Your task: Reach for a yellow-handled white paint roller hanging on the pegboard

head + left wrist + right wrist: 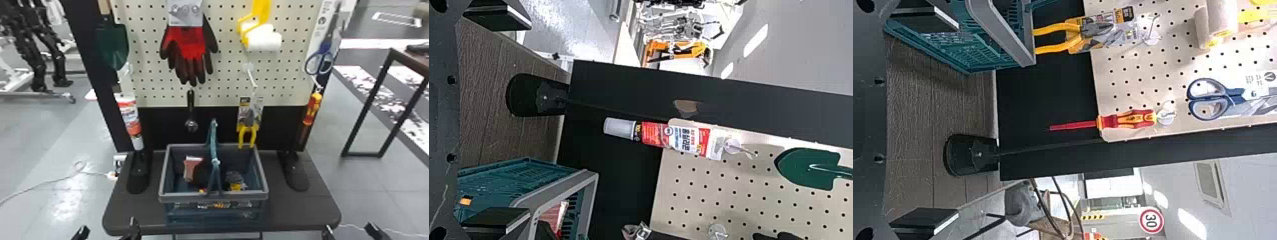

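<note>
On flat, hole-dotted pegboard (227,75), at one o'clock, cylindrical, yellow-handled white paint roller (263,39); at seven, left gripper (108,228), fingers spread; at four, right gripper (350,229), likewise released

The paint roller (263,40) hangs on the pegboard (223,79) at one o'clock in the head view, its yellow handle (262,11) uppermost toward twelve, two white cylinders side by side below, pointing between three and four.

"30" on round red-rimmed sign (1151,220)
</note>
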Motion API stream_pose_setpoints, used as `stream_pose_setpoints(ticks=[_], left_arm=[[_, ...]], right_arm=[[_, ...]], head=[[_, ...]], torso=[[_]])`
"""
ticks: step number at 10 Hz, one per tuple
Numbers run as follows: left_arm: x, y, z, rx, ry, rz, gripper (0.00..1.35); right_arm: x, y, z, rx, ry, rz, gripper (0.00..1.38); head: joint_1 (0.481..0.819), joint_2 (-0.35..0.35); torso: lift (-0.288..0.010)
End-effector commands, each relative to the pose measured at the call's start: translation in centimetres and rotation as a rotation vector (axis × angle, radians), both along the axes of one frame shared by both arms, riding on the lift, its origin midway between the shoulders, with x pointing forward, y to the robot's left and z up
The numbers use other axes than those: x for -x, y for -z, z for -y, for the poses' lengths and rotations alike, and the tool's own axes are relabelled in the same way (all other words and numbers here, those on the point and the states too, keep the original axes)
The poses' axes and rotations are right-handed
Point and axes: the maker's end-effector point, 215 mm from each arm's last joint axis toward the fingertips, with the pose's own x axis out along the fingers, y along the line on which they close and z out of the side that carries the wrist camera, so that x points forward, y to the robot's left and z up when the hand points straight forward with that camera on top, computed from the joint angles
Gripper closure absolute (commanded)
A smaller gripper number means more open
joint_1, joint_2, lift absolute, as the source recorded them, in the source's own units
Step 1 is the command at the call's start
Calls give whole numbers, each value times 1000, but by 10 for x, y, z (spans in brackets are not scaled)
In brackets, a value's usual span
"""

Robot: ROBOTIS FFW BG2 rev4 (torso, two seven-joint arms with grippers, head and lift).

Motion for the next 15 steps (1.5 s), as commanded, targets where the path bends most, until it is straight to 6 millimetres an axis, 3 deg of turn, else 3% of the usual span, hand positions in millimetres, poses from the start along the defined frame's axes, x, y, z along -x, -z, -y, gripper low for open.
stream_pose_setpoints(ticks=[1,15], left_arm=[[0,0,0,0,0,0,-2],[0,0,0,0,0,0,-2]], right_arm=[[0,0,-1,-5,2,0,-2],[0,0,-1,-5,2,0,-2]], head=[[549,0],[549,0]], torso=[[-100],[-100]])
